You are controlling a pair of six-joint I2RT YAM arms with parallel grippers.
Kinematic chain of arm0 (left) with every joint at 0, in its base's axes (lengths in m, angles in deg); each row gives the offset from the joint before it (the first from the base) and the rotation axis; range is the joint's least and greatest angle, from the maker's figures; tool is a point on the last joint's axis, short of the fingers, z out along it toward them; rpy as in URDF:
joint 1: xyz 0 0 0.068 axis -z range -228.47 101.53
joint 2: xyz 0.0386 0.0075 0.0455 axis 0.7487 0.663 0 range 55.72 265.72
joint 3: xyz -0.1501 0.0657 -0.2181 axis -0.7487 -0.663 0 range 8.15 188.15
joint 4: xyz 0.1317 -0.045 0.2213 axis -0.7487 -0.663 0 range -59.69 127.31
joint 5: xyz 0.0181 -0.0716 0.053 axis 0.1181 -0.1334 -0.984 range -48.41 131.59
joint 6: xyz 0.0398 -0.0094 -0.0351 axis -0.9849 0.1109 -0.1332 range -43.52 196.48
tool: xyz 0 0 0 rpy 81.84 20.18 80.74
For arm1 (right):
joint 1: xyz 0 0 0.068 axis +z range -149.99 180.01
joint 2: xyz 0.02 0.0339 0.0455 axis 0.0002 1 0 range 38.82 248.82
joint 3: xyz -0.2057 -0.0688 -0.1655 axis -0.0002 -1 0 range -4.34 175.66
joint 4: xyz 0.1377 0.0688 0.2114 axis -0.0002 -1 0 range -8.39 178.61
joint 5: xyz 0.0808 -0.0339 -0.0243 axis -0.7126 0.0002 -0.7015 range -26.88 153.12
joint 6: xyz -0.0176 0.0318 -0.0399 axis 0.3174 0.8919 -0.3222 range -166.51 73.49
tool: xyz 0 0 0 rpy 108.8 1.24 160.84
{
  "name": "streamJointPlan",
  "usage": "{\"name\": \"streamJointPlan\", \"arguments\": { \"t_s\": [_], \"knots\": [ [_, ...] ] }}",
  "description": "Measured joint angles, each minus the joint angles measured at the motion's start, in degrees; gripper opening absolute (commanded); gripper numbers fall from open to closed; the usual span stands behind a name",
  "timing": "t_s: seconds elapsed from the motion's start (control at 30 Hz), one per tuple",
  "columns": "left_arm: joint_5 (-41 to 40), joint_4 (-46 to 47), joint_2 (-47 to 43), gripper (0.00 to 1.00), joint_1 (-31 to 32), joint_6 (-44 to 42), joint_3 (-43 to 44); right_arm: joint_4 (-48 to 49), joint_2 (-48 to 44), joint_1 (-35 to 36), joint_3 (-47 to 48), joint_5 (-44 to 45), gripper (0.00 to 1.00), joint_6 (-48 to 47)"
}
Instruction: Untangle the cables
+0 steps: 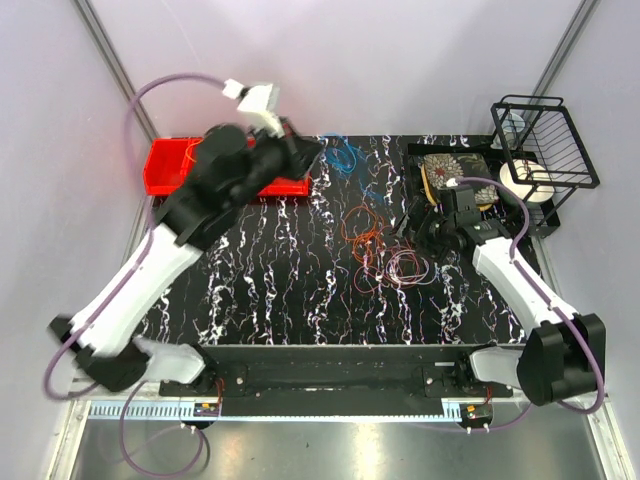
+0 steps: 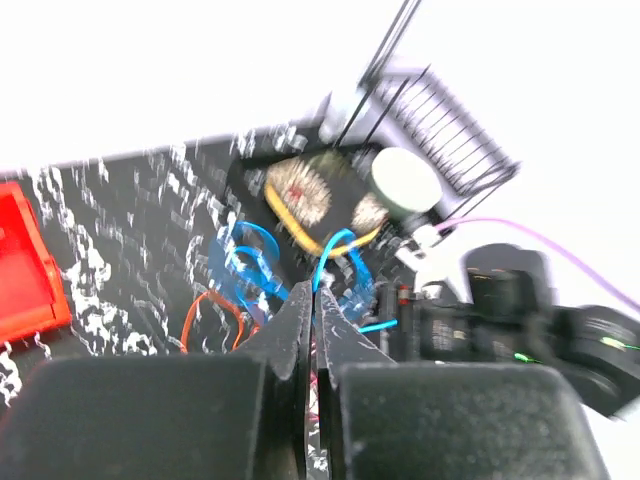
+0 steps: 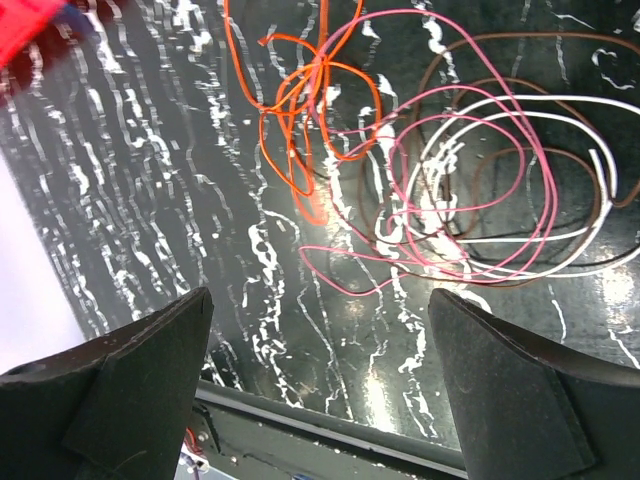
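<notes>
Left gripper [image 2: 316, 295] is pressed shut above the far middle of the mat [image 1: 260, 270], pinching the blue cable [image 2: 337, 238], which arcs up from its tips. Right gripper [image 3: 320, 300] hangs spread wide over the mat's right half, holding nothing. Below it lies the orange cable [image 3: 323, 65]; just right, the pink cable [image 3: 350, 290] and white cable [image 3: 603, 175] overlap in loops. A red tray [image 1: 165, 170] sits far left

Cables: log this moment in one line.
left gripper: shut on blue cable | right gripper: open, empty | orange cable: lying loose
</notes>
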Motion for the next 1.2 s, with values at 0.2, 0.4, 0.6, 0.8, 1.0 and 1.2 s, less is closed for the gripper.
{"name": "streamJointPlan", "arguments": {
  "t_s": [0.2,0.4,0.6,0.8,1.0,1.2],
  "knots": [
    [-0.17,2.01,-13.31,0.78,0.0,2.1,-20.81,0.31,-2.16,0.0,0.02,-1.51,0.95,0.02],
    [-0.9,-4.28,-14.1,0.99,-0.02,6.32,-40.54,2.54,-2.23,0.02,0.02,-4.96,0.95,0.85],
    [-7.5,-15.13,-20.85,0.99,-0.42,8.9,-42.75,4.26,3.45,3.96,2.14,-7.54,0.92,0.46],
    [-16.39,-24.79,-26.43,0.99,-3.48,8.92,-38.38,2.45,13.88,13.11,9.2,-6.1,0.86,-0.35],
    [-19.87,-29.99,-32.39,0.99,-8.37,8.44,-42.99,1.81,23.71,19.23,16.81,-4.85,0.79,-0.68],
    [-20.57,-31.04,-37.97,0.99,-8.46,8.41,-45.88,0.98,32.44,22.64,24.63,-3.61,0.7,-0.59]
  ]
}}
